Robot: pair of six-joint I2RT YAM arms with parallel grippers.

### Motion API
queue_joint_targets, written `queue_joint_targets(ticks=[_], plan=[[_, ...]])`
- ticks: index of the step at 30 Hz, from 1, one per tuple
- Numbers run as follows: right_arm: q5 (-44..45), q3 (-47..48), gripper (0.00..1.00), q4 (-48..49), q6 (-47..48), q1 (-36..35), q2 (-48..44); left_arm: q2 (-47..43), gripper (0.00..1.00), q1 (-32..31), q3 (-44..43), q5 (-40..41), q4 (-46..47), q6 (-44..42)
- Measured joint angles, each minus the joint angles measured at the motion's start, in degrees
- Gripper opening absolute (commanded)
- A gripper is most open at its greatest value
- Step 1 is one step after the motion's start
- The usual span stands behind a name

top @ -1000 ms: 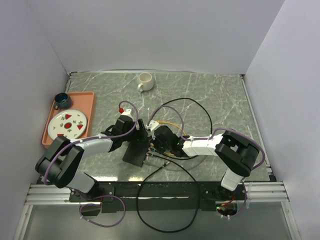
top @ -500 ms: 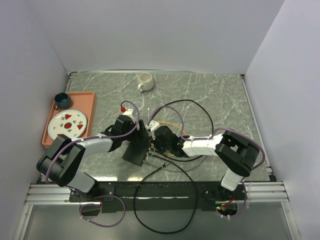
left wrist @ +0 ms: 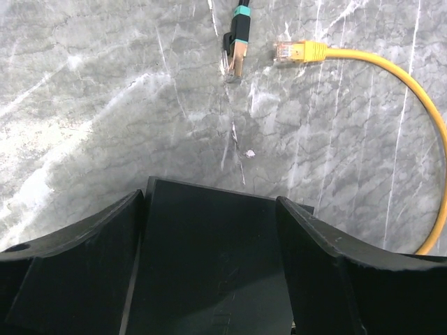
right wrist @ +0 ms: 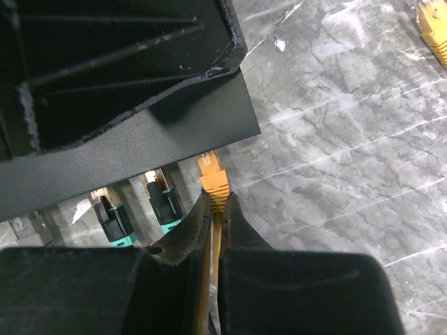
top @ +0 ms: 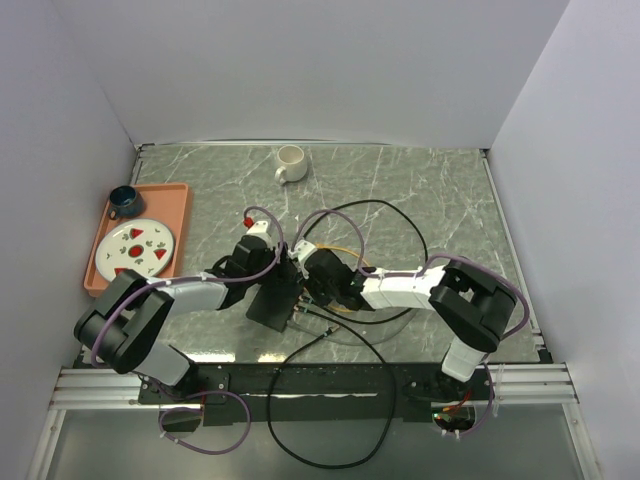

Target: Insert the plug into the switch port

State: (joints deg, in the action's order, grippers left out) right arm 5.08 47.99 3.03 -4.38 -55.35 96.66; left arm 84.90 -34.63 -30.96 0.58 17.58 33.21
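Your right pincer [right wrist: 215, 204] is pinching narrowly on the yellow plug [right wrist: 212, 178], gripping it just behind its nose while its yellow cable [right wrist: 214, 244] is running back between the fingers. The plug's nose is meeting the narrow edge of the black switch box [right wrist: 133, 150], on the box's 3 o'clock side in the overhead view. The switch port itself is hiding under that edge, so you are not getting a view of whether the plug is seated. Just beside the plug, toward 9 o'clock in the right wrist view, two teal-booted black plugs [right wrist: 165, 204] are sitting in the same edge.

Your left pincer [left wrist: 209, 202] is standing wide, straddling the box from its 12 o'clock end with one finger [left wrist: 77, 258] along each long side. Whether those fingers are touching the box is not showing clearly.

The box is lying flat on the desk [top: 430, 200] toward its 6 o'clock edge, between your two arms. Beyond it, a loose black plug with a teal band [left wrist: 237, 43] and a loose yellow plug [left wrist: 297, 50] are lying near each other without touching.

The orange tray [top: 176, 205] is sitting at the desk's 9 o'clock, carrying a white plate with red markings [top: 135, 248] and a dark blue cup [top: 123, 200], and a white mug [top: 290, 163] is standing at 12 o'clock
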Motion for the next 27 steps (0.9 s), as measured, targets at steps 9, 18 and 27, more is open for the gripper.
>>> queue_joint_targets(ticks=[9, 18, 27], plan=[[-0.1, 1.7, 0.0, -3.0, 0.8, 0.0, 0.6, 0.1, 0.8, -1.8, 0.5, 3.5, 1.0, 0.4], [0.0, 1.7, 0.1, -2.6, -0.4, 0.0, 0.5, 0.0, 0.98, -3.2, -2.2, 6.7, -4.5, 2.1], [0.0, 0.3, 0.35, 0.9, -2.7, 0.0, 0.2, -1.1, 0.99, 0.5, -3.7, 2.7, -9.4, 3.7]])
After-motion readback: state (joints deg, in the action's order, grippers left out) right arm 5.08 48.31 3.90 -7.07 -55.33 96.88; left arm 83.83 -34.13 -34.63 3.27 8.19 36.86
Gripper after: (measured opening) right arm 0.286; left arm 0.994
